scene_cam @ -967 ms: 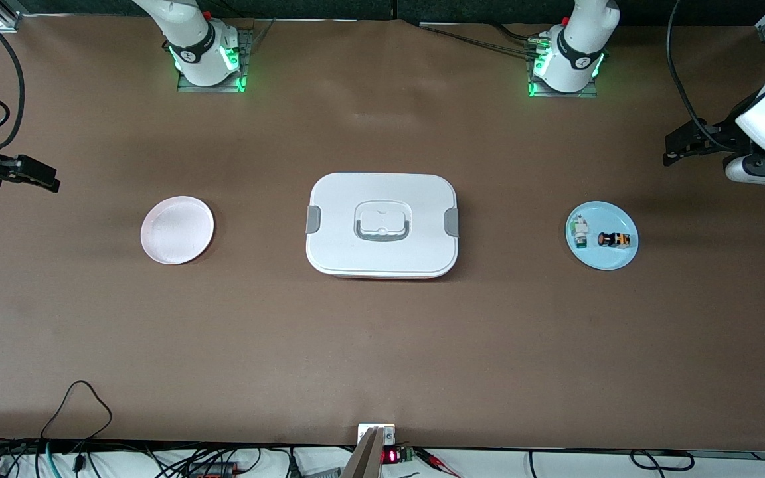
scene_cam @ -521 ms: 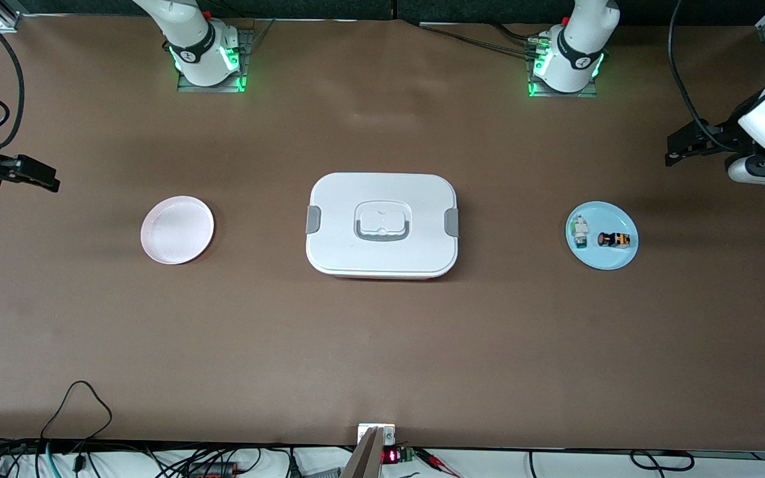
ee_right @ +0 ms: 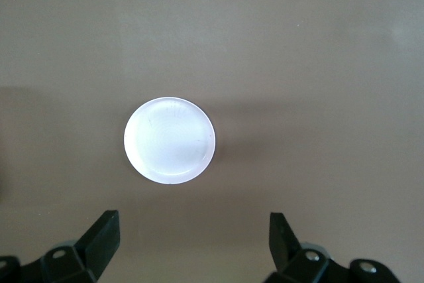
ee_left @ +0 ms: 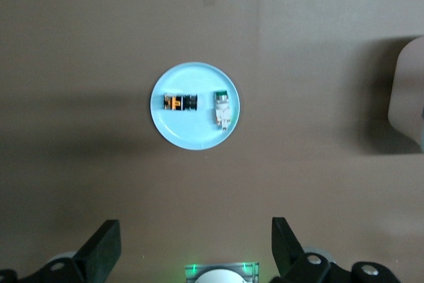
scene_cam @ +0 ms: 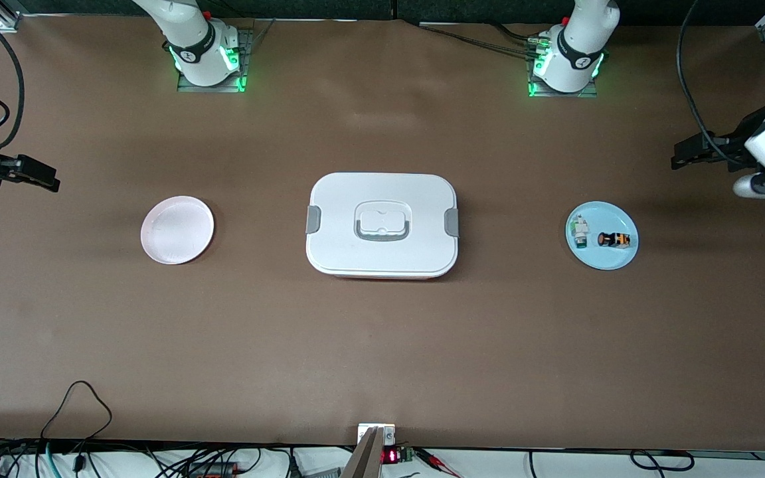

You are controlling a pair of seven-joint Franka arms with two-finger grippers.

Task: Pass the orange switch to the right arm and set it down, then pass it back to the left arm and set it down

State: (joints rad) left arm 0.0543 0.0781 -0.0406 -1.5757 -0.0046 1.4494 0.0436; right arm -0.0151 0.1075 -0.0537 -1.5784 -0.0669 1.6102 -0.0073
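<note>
Left end effector [ee_left: 192, 250] wide open and empty, up over the worktop [scene_cam: 382, 345] near the blue plate [scene_cam: 618, 259]. On that plate, orange switch [scene_cam: 614, 239] beside a white-and-green component [scene_cam: 580, 232]. Right end effector [ee_right: 192, 246] open, empty, waiting near the pink plate [scene_cam: 177, 230]. Box [scene_cam: 382, 226] between plates.

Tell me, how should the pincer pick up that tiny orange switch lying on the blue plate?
Probably straight down from above, pinching the black body of the orange switch across its narrow width. It lies on its side on the blue plate, and the white-and-green component sits close beside its capped end, so the long sides look freest.
</note>
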